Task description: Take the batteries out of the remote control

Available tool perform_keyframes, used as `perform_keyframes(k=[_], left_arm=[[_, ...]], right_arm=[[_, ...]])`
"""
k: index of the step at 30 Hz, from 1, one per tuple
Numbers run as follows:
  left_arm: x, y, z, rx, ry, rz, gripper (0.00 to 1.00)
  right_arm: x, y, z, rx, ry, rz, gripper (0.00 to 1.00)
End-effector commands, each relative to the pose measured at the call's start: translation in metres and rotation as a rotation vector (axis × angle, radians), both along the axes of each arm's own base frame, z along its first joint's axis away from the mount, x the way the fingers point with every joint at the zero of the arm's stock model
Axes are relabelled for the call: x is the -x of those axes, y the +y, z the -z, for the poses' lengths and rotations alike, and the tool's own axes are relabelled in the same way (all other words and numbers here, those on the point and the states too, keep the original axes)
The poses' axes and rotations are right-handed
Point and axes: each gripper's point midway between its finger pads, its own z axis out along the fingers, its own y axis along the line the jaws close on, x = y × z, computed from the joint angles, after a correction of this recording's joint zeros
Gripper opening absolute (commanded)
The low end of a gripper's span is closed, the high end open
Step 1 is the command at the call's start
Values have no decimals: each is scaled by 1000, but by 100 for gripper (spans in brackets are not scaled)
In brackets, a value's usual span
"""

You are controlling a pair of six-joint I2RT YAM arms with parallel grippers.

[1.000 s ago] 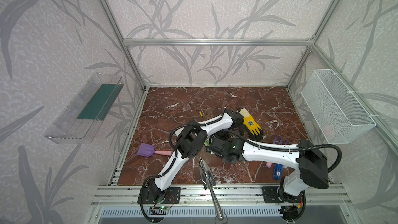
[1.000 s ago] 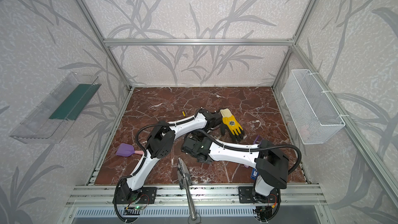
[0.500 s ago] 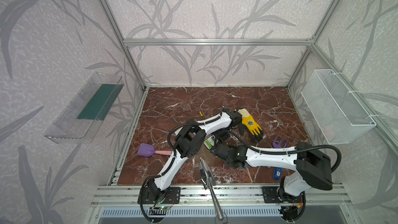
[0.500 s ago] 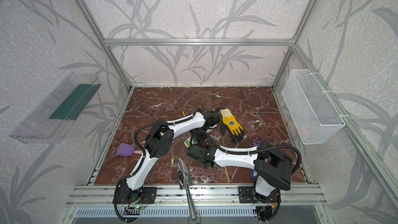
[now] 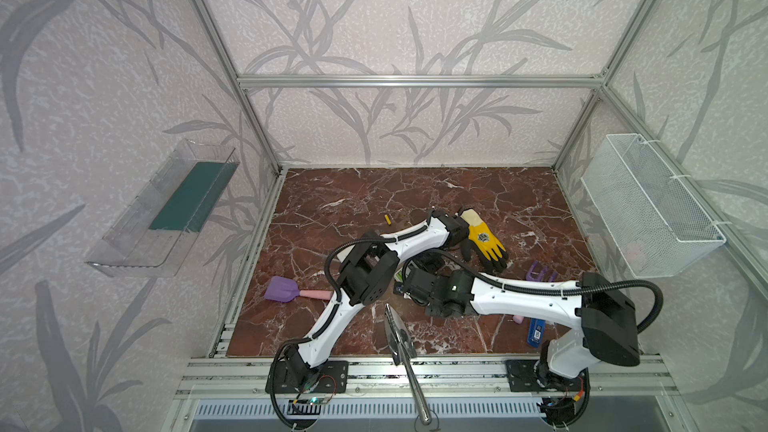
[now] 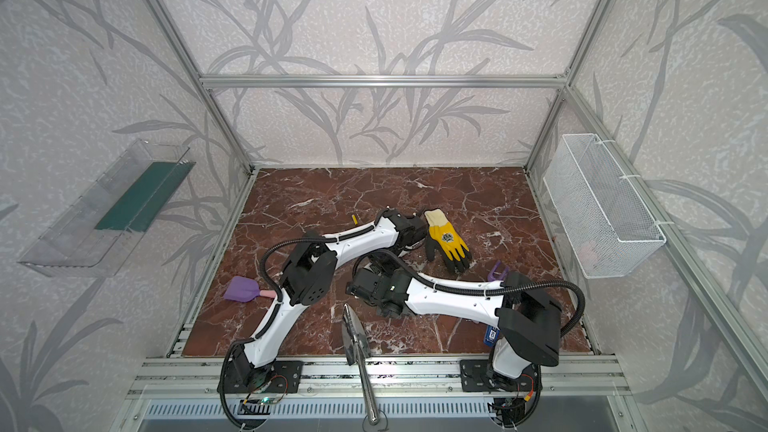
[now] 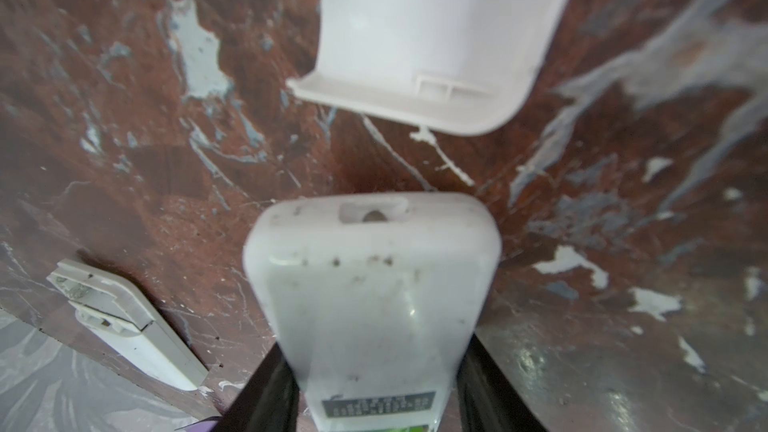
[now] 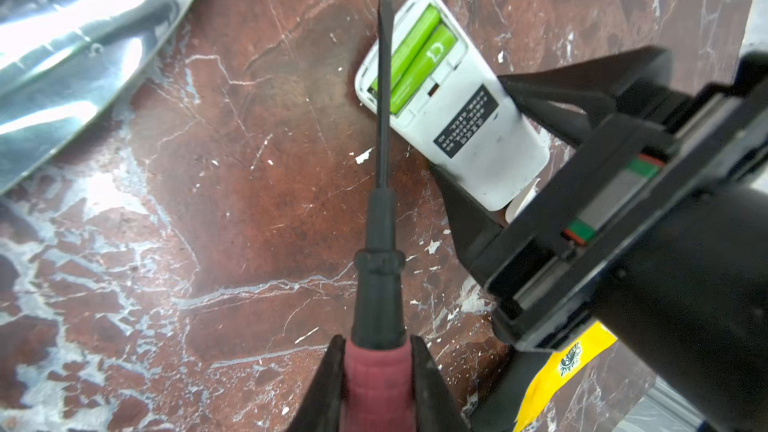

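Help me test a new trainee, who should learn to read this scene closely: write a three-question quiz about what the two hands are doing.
1. What does the right hand hold?
A) a screwdriver
B) a pen
C) a knife
2. True or false: the battery bay of the remote is empty.
3. Which hand grips the remote?

Key
1. A
2. False: two green batteries lie in the open bay.
3. The left hand.

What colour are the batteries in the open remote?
Bright green, both batteries; clearest in the right wrist view.
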Motion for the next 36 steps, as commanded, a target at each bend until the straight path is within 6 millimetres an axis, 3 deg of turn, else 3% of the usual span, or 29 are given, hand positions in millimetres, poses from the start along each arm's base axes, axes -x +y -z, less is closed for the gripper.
perform_keyframes(k=[1, 12, 25, 29, 36], left_arm=[[29, 3, 64, -55, 130, -32, 0], [28, 6, 67, -73, 122, -31, 0], [34, -11, 76, 34, 176, -84, 0], [35, -15, 79, 95, 200, -123, 9], [35, -12, 77, 171, 214, -187, 37]], right_arm=[[1, -7, 0, 75, 4, -16, 0], [-13, -27, -2, 82, -19, 124, 0], [-13, -8, 11, -116, 39, 311, 0], [-10, -12, 8, -181, 36, 340, 0], [-5, -26, -7, -306, 4, 363, 0]])
